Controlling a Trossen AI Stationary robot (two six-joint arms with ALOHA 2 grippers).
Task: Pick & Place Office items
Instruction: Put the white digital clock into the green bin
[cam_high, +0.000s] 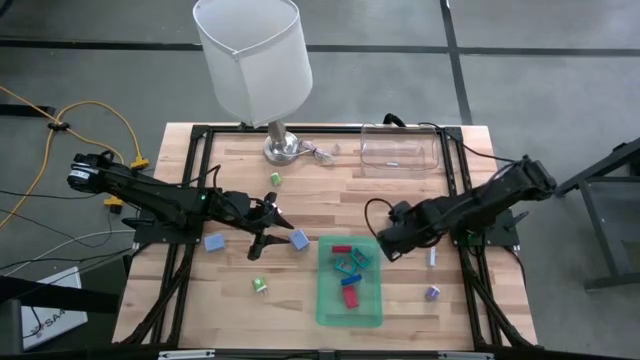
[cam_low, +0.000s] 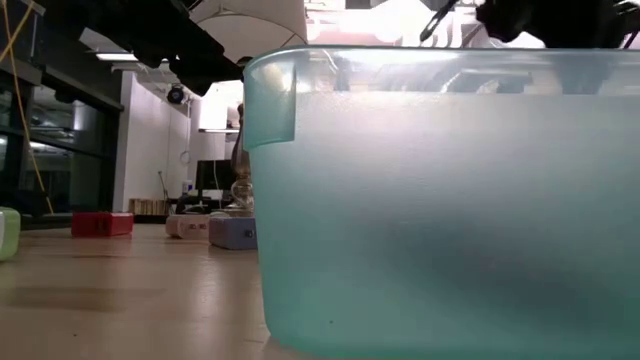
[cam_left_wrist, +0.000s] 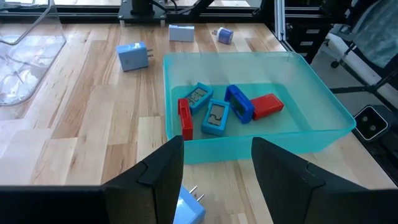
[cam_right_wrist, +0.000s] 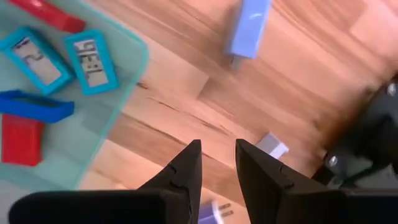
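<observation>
Tray (cam_high: 350, 310) in translucent green sits at the near edge of the table, right of centre, holding 5 office items: 2 teal clock-faced blocks (cam_left_wrist: 216, 117), a blue block (cam_left_wrist: 239, 103), a red block (cam_left_wrist: 268, 105) and a red stick-like piece (cam_left_wrist: 185, 118) standing against the tray wall. In the low view the tray's wall (cam_low: 440, 200) fills most of the picture.

A small green piece (cam_high: 259, 285) lies left of the tray, and a purple piece (cam_high: 432, 293) lies to its right. Farther back on the right side, a pale blue-white stick (cam_high: 433, 257) lies between the tray and the table's edge.

The right gripper (cam_high: 385, 246) hovers just beside the tray's far right corner, its fingers (cam_right_wrist: 186, 171) a narrow gap apart with nothing between them.

The left gripper (cam_high: 265, 232) is over the table left of the tray, fingers (cam_left_wrist: 163, 168) partly open and empty, with a blue plug-like block (cam_high: 299, 239) just beside them. Another blue block (cam_high: 214, 242) lies farther left under the arm.

Beyond, a green piece (cam_high: 275, 178) lies near the lamp (cam_high: 255, 60), and a clear container (cam_high: 400, 150) stands at the far right.
</observation>
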